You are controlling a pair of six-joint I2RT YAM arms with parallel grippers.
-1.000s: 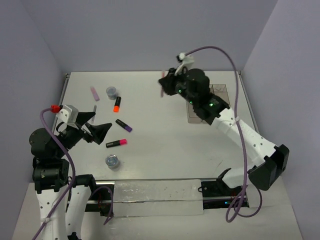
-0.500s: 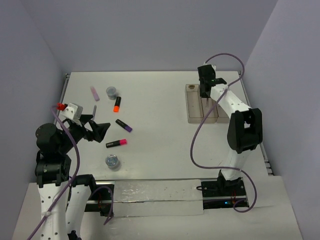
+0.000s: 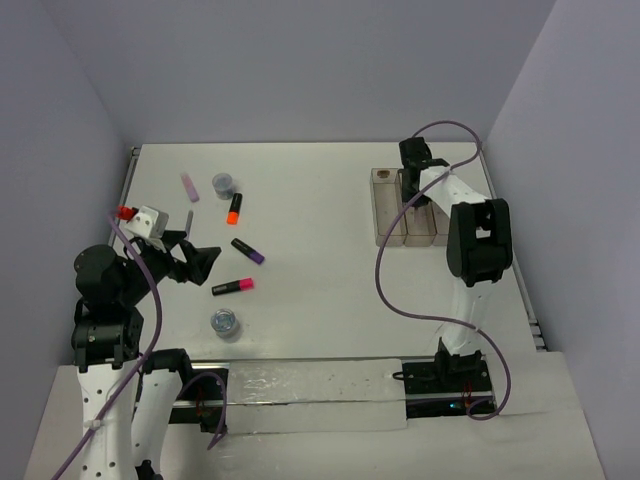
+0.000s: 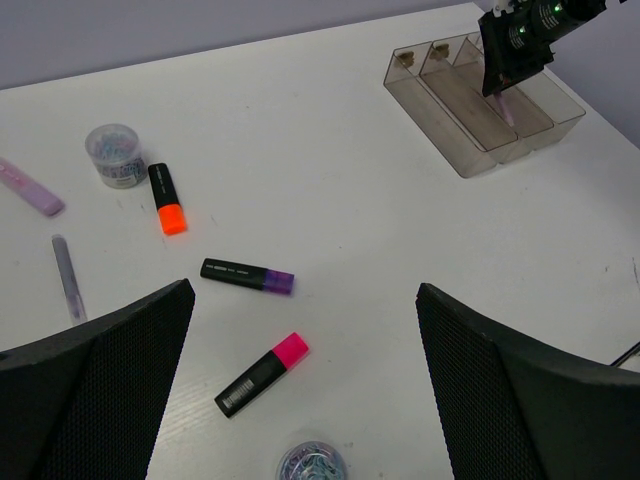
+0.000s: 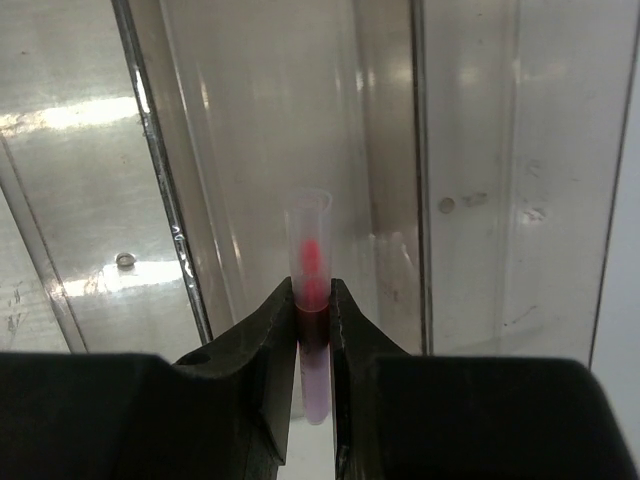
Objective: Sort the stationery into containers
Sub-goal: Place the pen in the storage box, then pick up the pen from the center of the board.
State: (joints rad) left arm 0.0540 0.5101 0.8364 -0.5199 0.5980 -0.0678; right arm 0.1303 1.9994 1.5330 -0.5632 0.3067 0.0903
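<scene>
So the right gripper [image 5: 313,300] is pinched narrow on a thin pale-pink stick with a clear cap [image 5: 310,250], holding it around mid-length. It hangs over the row of three narrow clear plastic bins [image 4: 440,150], tip pointing down. From the wrist cam it looks like the middle compartment, and the stick sits roughly midway between one divider wall [image 5: 150,150] and the other.

What could go wrong, imo: if the robot lets go from here, the stick could clip a divider and end up lying across two compartments or tipping out. The grip is on a round, skinny thing, so it might swivel btw the fingers too. If the arm drops lower, the fingers could knock a wall, and light plastic bins prob slide.

Room-wise: the bins sit at the far right of the white table [image 3: 320,200], near its edge, so not much margin on that side. The middle of the table is bare.

The left gripper [image 4: 305,385] is spread wide, holding nothing, above the leftovers: the short black highlighters w/ orange [image 4: 167,198], purple [image 4: 247,275] and pink [image 4: 262,373] ends, a grey stick [image 4: 68,277], a pale pink block [image 4: 30,187] and two round clear pots [image 4: 113,153]. All of it is well apart from the bins.
</scene>
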